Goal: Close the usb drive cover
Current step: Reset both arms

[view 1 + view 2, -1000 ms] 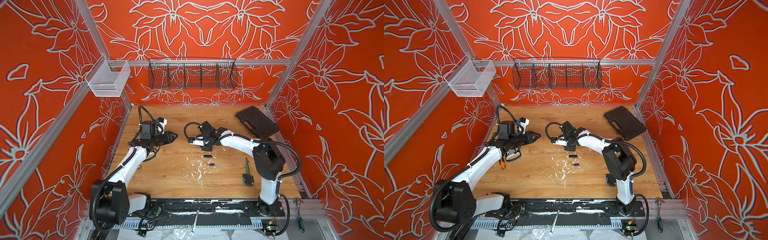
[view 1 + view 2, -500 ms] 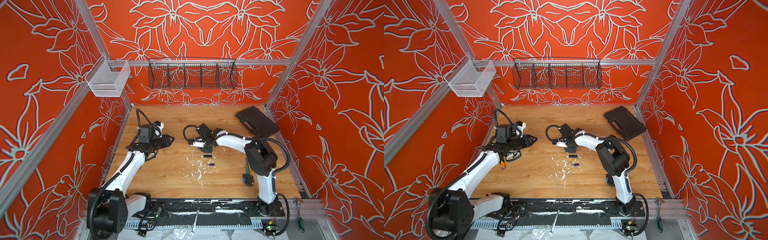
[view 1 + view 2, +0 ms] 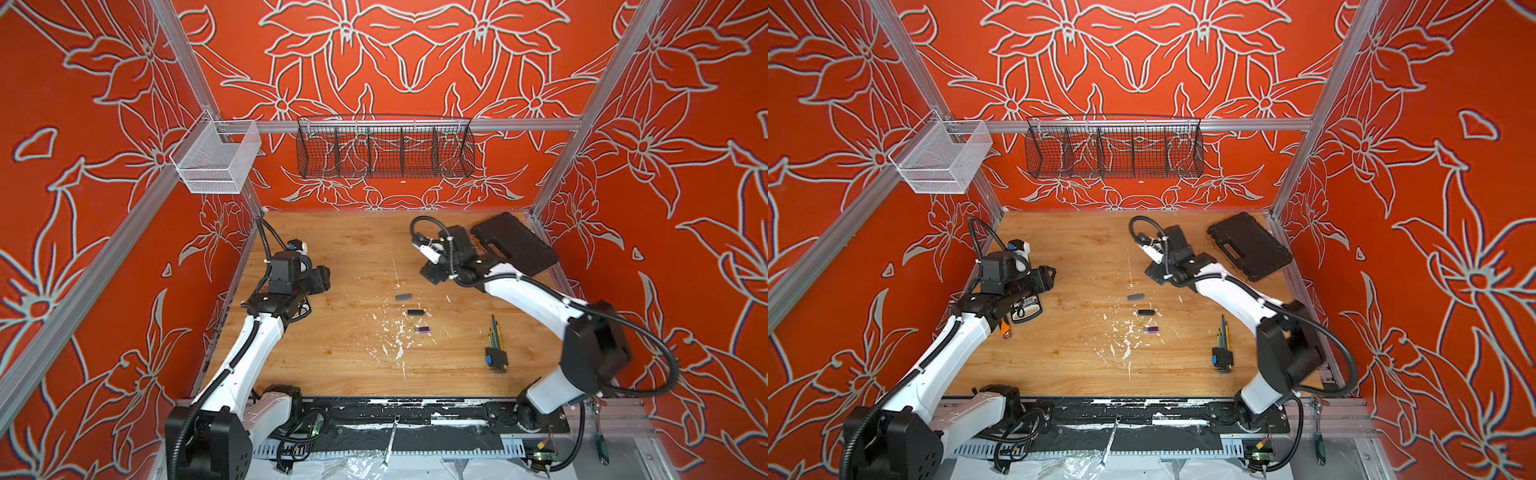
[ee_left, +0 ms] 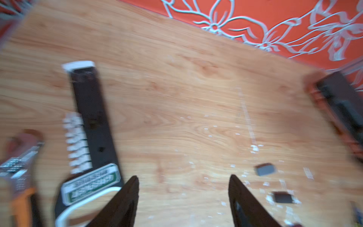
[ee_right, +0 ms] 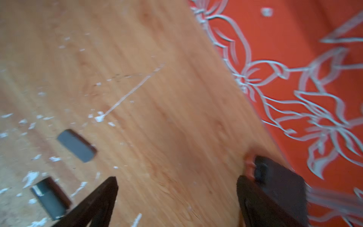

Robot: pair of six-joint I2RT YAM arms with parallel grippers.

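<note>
A grey usb drive (image 3: 403, 296) (image 3: 1135, 296) lies free on the wooden table, a plain closed-looking block; I cannot make out its cover as a separate part. Both wrist views show it too, as the grey drive (image 4: 265, 169) (image 5: 76, 145). Just in front of it lie a black drive (image 3: 415, 312) (image 5: 50, 196) and a purple drive (image 3: 422, 330). My right gripper (image 3: 432, 274) (image 5: 176, 180) hangs open behind and to the right of the grey drive, holding nothing. Well to the left my left gripper (image 3: 322, 278) (image 4: 183, 180) is open and empty.
A black tool case (image 3: 515, 245) lies at the back right, a hex key set (image 3: 496, 349) at the front right. Under the left arm sit a black blade holder with a green label (image 4: 92, 127) and an orange-handled tool (image 3: 1005, 330). White flecks dot the table's middle.
Both grippers have opened. The right arm has drawn back to the right and left the grey drive lying on the table. The left gripper has pulled back a little to the left.
</note>
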